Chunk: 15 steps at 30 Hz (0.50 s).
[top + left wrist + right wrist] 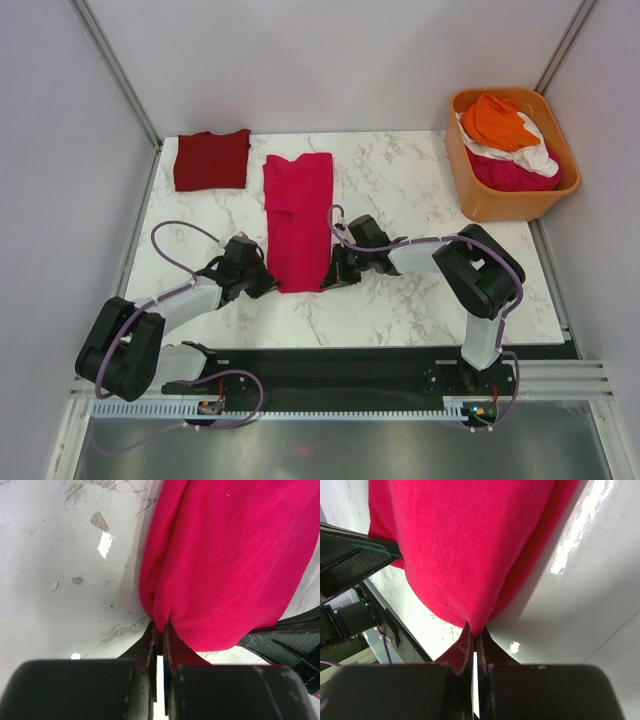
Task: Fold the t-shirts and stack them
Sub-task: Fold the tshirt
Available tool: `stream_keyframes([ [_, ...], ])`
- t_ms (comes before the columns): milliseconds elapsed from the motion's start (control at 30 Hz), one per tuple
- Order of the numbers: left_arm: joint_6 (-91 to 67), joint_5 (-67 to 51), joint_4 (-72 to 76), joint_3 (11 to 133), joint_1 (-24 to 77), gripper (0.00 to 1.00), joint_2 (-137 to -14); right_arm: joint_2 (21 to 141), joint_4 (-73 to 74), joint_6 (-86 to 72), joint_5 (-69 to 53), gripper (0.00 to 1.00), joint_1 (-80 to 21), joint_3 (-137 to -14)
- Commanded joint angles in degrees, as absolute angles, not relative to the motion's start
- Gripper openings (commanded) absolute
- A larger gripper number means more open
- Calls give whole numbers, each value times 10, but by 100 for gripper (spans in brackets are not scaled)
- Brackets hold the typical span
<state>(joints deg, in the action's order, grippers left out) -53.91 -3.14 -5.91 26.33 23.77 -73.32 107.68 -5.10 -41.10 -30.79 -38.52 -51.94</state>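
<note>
Your left gripper (160,631): fingers clamped on near-left corner of magenta t-shirt (297,215). Your right gripper (475,636): clamped on near-right corner, same shirt. Shirt lay as long strip, centre of table (400,180). Folded maroon t-shirt (211,160) sat far-left. Far right, orange tub (505,207) held orange shirt (497,120), white shirt (535,155), pink shirt (510,175).

A robotics lab test cell: plain white panels (330,60) on metal posts (115,70) box in a marble-patterned table (420,300). A left arm (170,310) and right arm (480,270) are bolted to a black base plate (340,370) beside an aluminium rail (565,378), with loose cables (175,223) and a slotted cable duct (330,410).
</note>
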Motion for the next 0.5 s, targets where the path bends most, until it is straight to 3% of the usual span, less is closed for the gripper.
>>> stream_keyframes([
  [0, -544, -10, -82, 248, 240, 2, -722, 1085, -12, -388, -281, 0, -391, -511],
  [467, -568, -63, -269, 195, 247, 2, -463, 936, 37, -416, -261, 0, -423, -432],
])
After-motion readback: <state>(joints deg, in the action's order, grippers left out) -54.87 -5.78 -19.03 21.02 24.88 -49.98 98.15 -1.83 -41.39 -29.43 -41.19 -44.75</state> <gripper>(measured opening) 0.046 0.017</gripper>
